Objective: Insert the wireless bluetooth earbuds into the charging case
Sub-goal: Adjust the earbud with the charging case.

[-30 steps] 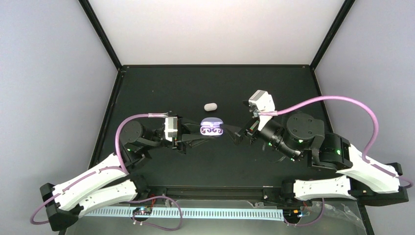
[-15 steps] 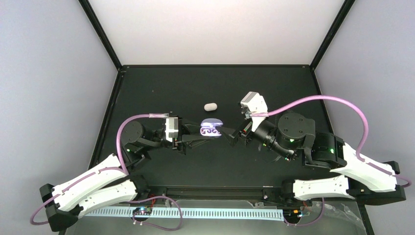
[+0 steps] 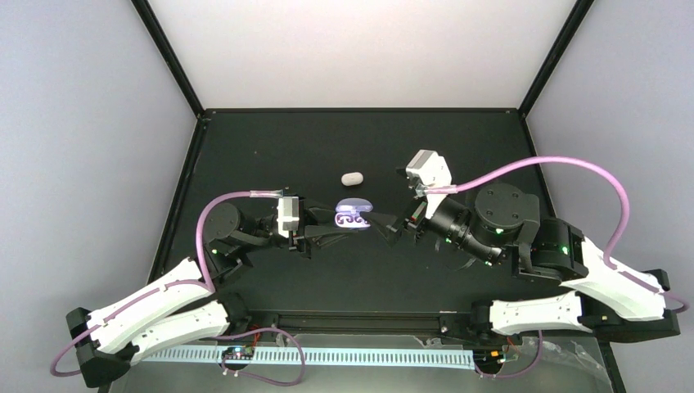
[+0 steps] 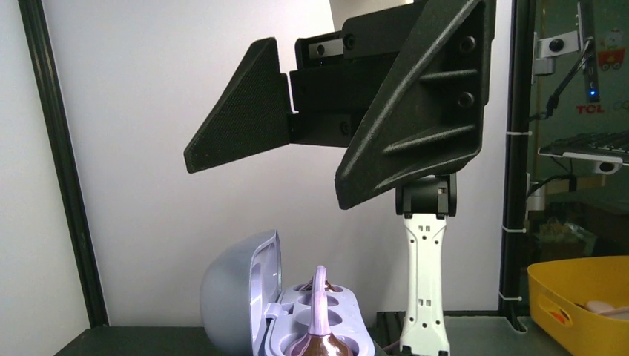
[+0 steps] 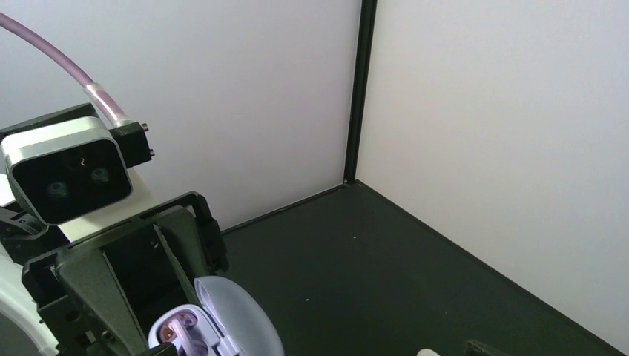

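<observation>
- A black counter (image 3: 458, 139) fills the floor of the enclosure, matte and dark from edge to edge.
- White wall panels (image 3: 360, 49) stand behind and at both sides of it.
- Black frame posts (image 3: 168, 53) run up the corners between the panels; one such post (image 5: 361, 89) shows in the right wrist view, meeting the counter at the back corner.
- A white slotted strip (image 3: 327, 358) lies along the near edge.
- A yellow bin (image 4: 586, 297) sits outside the enclosure, with something pale inside.
- A keyboard (image 4: 586, 144) rests on a shelf above the bin.

top view overhead; wrist views low, facing, share case (image 3: 353, 217)
</observation>
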`<state>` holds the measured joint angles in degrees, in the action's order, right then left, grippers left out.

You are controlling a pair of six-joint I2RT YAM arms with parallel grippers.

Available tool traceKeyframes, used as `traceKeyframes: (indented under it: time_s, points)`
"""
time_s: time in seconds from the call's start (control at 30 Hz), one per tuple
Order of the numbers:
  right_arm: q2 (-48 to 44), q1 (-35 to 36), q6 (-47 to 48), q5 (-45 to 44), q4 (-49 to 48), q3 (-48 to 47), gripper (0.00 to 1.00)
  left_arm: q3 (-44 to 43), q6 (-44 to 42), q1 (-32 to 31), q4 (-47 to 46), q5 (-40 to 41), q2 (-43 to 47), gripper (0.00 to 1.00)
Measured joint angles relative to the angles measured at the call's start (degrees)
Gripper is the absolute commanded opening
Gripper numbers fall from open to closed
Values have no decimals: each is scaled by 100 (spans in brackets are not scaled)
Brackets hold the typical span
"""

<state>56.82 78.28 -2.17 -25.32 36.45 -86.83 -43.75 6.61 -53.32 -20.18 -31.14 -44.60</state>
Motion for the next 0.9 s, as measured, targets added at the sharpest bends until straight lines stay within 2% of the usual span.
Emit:
traceKeyframes:
  time_s: [0.37, 0.9]
  points:
    - [391, 0, 59, 59, 0, -74, 100, 0, -13, 0, 0, 0, -2, 2]
    - [313, 0, 59, -129, -90, 17, 100, 2, -15, 0, 0, -2, -15, 2]
